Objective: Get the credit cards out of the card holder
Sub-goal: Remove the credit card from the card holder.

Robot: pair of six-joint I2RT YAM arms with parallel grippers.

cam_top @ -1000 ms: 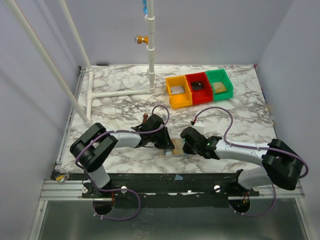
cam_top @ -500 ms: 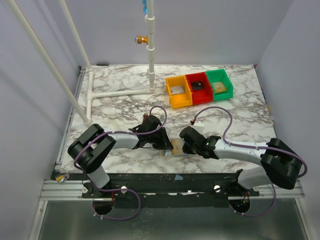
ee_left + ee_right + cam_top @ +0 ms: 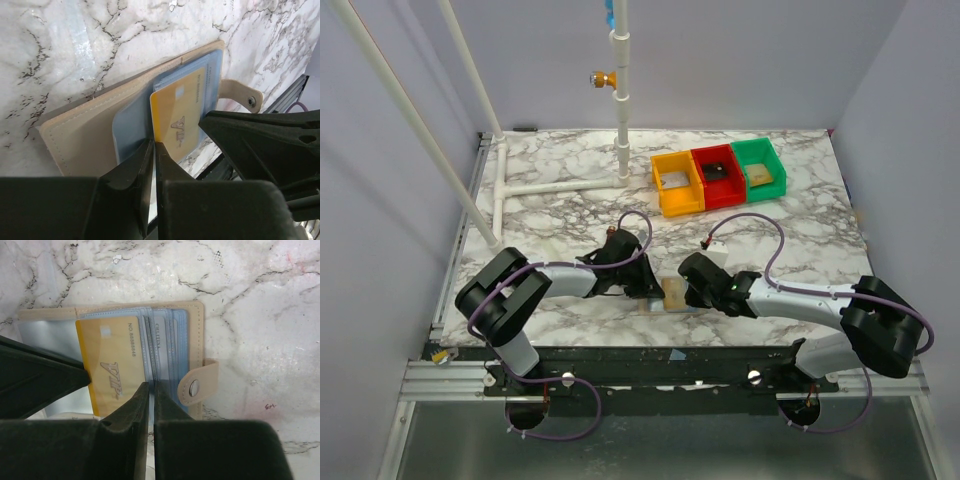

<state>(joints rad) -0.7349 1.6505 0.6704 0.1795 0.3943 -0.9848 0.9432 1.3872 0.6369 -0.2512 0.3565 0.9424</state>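
Observation:
The card holder (image 3: pixel 676 300) is a beige wallet lying open on the marble, between the two grippers near the front edge. Its blue plastic sleeves (image 3: pixel 170 335) hold cards, and a snap tab (image 3: pixel 199 386) sticks out at one side. A yellow VIP card (image 3: pixel 178 117) (image 3: pixel 111 364) lies partly out of the sleeves. My left gripper (image 3: pixel 154 145) (image 3: pixel 655 288) is shut on that card's side edge. My right gripper (image 3: pixel 149 386) (image 3: pixel 688 290) is shut on the near edge of the sleeves of the card holder (image 3: pixel 199 315). Other cards show only as edges in the sleeves.
Yellow (image 3: pixel 677 182), red (image 3: pixel 717 175) and green (image 3: pixel 758 167) bins stand in a row at the back right. A white pipe frame (image 3: pixel 560 187) with an upright post (image 3: pixel 621 100) stands at the back left. The table's front edge runs just in front of the card holder.
The left gripper has drawn a little to the left and its jaws have closed. More of the yellow card shows between the two grippers. The right gripper has tightened slightly.

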